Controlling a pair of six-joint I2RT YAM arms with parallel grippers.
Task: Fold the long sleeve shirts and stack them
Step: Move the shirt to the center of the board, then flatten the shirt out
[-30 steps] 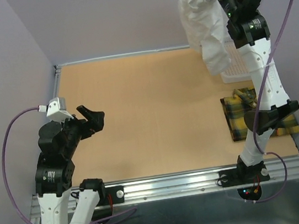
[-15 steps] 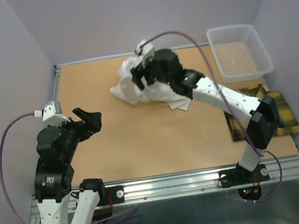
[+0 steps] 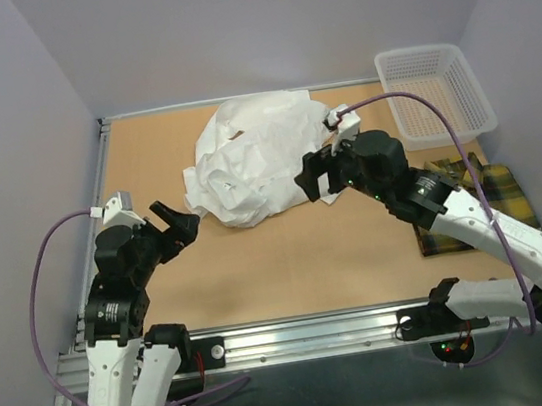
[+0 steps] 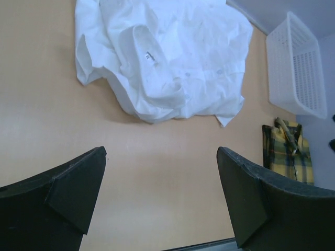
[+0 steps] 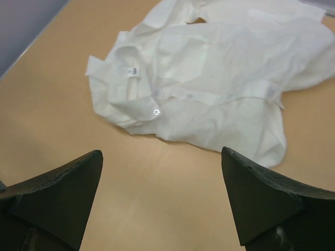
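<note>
A crumpled white long sleeve shirt (image 3: 249, 155) lies in a heap on the table's far middle, collar showing (image 4: 149, 55) (image 5: 209, 78). The yellow-and-dark plaid shirt (image 3: 473, 200) lies folded at the right edge, partly under the right arm, its corner also in the left wrist view (image 4: 290, 151). My right gripper (image 3: 310, 175) hovers just right of the white shirt, open, with bare table between its fingers (image 5: 162, 204). At the left my left gripper (image 3: 174, 220) stands open, empty, short of the shirt (image 4: 161, 204).
A white plastic mesh basket (image 3: 434, 91) stands at the far right corner, also in the left wrist view (image 4: 296, 65). Purple walls close in the table on the left, back and right. A metal rail (image 3: 310, 334) runs along the near edge.
The right arm swung the white shirt down from high at the right onto the table's middle and opened, letting it go. The left gripper shifted slightly toward the shirt.
</note>
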